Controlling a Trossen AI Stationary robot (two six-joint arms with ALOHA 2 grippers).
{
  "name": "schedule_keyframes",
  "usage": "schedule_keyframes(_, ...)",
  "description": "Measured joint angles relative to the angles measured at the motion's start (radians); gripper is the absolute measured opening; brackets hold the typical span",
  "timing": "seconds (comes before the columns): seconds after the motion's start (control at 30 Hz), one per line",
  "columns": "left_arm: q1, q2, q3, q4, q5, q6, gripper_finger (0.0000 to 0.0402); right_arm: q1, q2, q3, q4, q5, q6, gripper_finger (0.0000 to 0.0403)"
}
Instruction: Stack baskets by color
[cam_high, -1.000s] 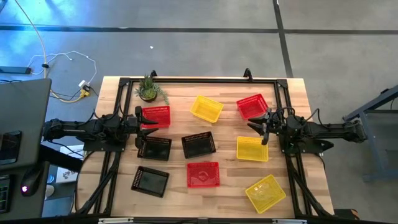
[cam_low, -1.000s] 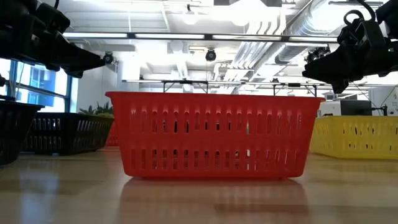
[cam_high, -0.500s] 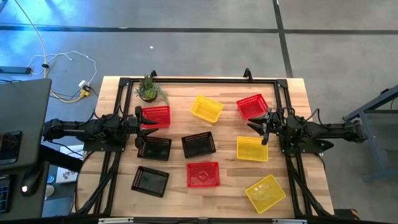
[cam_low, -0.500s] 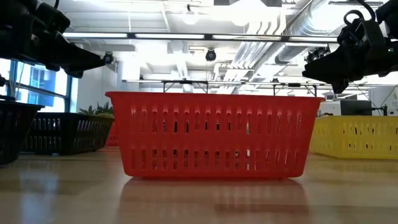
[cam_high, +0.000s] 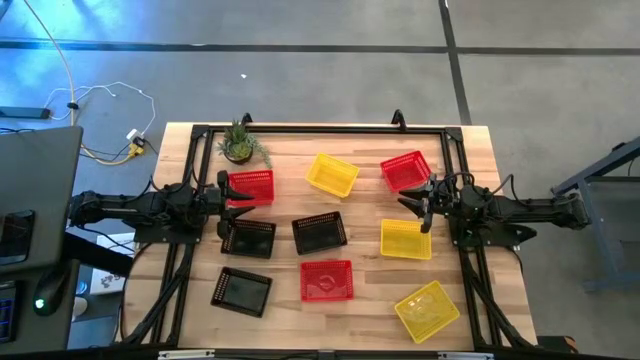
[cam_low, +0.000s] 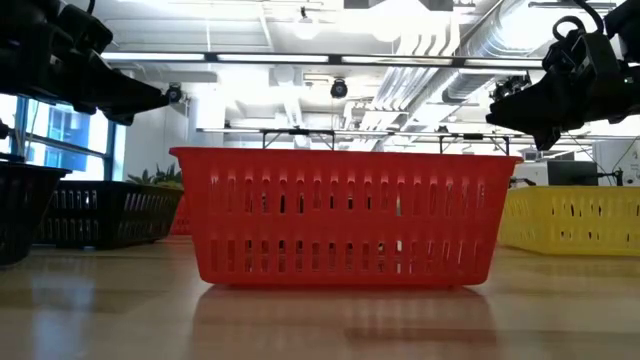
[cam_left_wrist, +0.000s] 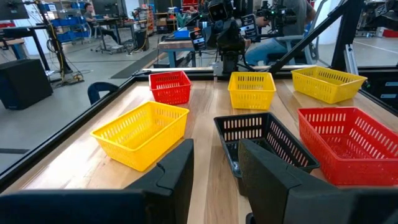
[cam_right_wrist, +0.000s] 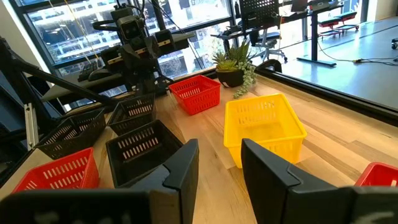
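Baskets (cam_high: 326, 279), mesh-sided in red, yellow and black, lie unstacked across my counter (cam_high: 370, 310) around the central black one; left pincer (cam_high: 231, 204) and right pincer (cam_high: 416, 207) both hover parted, empty.

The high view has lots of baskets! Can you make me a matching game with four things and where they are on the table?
Things:
1. potted plant
2. left gripper
3. right gripper
4. bottom yellow basket

Places:
A. front right corner of the table
B. back left corner of the table
C. between a red basket and a yellow one, on the right
D. by a red basket, above a black one, on the left

Pairs: 1-B, 2-D, 3-C, 4-A
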Motion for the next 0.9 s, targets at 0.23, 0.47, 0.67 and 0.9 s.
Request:
schedule_keyframes(0.23,0.000,0.000,0.000,0.000,0.000,0.000,0.0115,0.000,0.000,0.000,0.000,0.000,0.000,0.0110)
schedule_keyframes(0.47,0.000,0.000,0.000,0.000,0.000,0.000,0.0115,0.000,0.000,0.000,0.000,0.000,0.000,0.0110)
schedule_keyframes(0.67,0.000,0.000,0.000,0.000,0.000,0.000,0.0115,0.000,0.000,0.000,0.000,0.000,0.000,0.0110)
schedule_keyframes(0.9,0.000,0.000,0.000,0.003,-0.005,-0.056,0.0115,0.000,0.000,0.000,0.000,0.000,0.000,0.0110)
